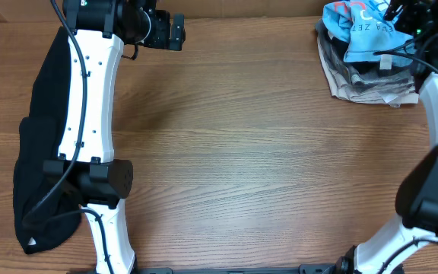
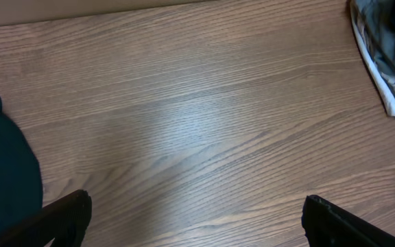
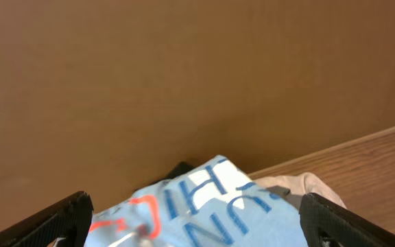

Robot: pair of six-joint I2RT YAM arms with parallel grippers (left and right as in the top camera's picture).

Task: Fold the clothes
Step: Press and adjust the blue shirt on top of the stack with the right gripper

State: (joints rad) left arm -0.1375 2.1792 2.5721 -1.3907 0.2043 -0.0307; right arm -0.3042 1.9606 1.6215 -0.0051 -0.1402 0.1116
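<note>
Light blue T-shirt (image 1: 360, 34): crumpled on top of a pile of clothes (image 1: 371, 85) in the upper right corner of the overhead frame. Its lettering faces up and it is not laid out.

Right gripper (image 3: 194, 221): above that shirt, fingers spread wide. The wrist view shows the blue fabric below and between them, with nothing pinched. A brown wall (image 3: 184, 68) fills the frame behind.

Black garment (image 1: 33, 152): draped along the left edge of the overhead frame, partly under the left arm.

Left gripper (image 2: 194, 218): top of the overhead frame, left of centre. It hovers over bare table (image 1: 242, 152) with fingers wide apart, holding nothing.

Step, as judged: picking the first garment off the pile; no fold has begun.

Next move calls for:
- lowering the right gripper onto an edge or raised ridge of the shirt
- closing on the top layer only
- drawing it to the open centre of the table to flatten

Risk: catching the grey pieces underneath along with it.
</note>
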